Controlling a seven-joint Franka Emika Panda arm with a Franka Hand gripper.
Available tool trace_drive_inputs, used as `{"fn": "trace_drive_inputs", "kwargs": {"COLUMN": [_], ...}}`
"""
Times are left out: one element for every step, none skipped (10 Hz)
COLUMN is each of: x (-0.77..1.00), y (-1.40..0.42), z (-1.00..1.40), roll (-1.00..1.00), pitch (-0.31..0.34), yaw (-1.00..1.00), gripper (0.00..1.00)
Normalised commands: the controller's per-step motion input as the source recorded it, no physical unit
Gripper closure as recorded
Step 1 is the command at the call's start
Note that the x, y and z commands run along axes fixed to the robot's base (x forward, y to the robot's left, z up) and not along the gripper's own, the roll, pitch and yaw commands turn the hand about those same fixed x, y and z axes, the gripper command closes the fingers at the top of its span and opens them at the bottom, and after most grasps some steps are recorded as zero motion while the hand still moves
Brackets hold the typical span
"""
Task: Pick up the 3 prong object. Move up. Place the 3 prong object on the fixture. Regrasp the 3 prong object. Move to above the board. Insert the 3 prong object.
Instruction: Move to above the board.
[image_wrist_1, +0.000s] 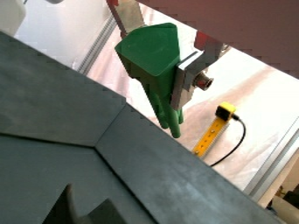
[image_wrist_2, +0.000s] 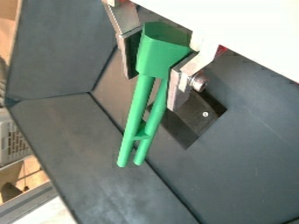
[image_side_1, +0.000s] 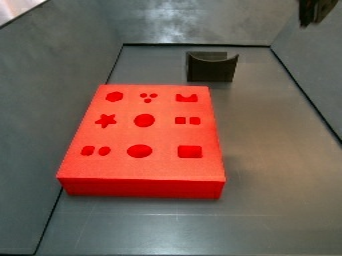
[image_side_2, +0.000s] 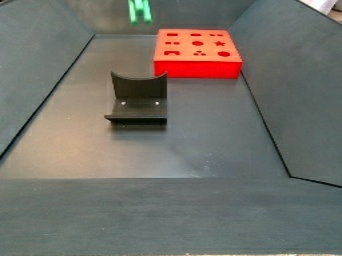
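Note:
My gripper (image_wrist_1: 155, 63) (image_wrist_2: 153, 65) is shut on the wide head of the green 3 prong object (image_wrist_1: 149, 51) (image_wrist_2: 145, 114), whose slim prongs hang down free, well above the floor. In a side view the green piece (image_side_2: 139, 10) shows at the top edge, up above the dark fixture (image_side_2: 136, 98). Another side view catches only a dark bit of the gripper (image_side_1: 318, 10) in the top corner, high over the fixture (image_side_1: 211, 66). The red board (image_side_1: 144, 138) (image_side_2: 198, 52) lies flat with its shaped holes empty. A dark plate with a screw (image_wrist_2: 201, 121) lies under the fingers.
Sloping grey walls (image_side_1: 40, 70) (image_side_2: 287, 90) enclose the dark floor. Outside the enclosure a yellow plug with a black cable (image_wrist_1: 225, 114) lies on a pale surface.

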Motion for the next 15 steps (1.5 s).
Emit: {"fn": "trace_drive_inputs", "kwargs": {"x": [0.02, 0.02, 0.02, 0.02, 0.01, 0.02, -0.72, -0.73, -0.79, -0.85, -0.9, -0.89, -0.66, -0.39, -0.24], "y": [-0.06, -0.05, -0.03, -0.02, -0.02, -0.02, -1.0, -1.0, -1.0, -1.0, -1.0, -0.9, -0.58, -0.23, -0.06], "z": [1.0, 0.97, 0.76, 0.66, 0.39, 0.29, 0.18, 0.18, 0.2, 0.17, 0.19, 0.18, 0.11, 0.05, 0.03], "roll": [-0.02, -0.03, -0.04, -0.04, -0.04, -0.04, -1.0, -1.0, -1.0, -1.0, -1.0, -1.0, -1.0, -1.0, -1.0], "pitch": [0.026, 0.038, 0.07, 0.083, 0.112, 0.12, -0.093, -0.102, -0.118, -0.13, -0.142, -0.153, -0.159, -0.168, -0.174], "yaw": [0.02, 0.01, 0.01, 0.01, 0.02, 0.03, -0.08, -0.08, -0.08, -0.08, -0.08, -0.08, -0.08, -0.09, -0.1], "gripper": [1.0, 1.0, 1.0, 1.0, 1.0, 1.0, 1.0, 1.0, 1.0, 1.0, 1.0, 1.0, 1.0, 1.0, 1.0]}}
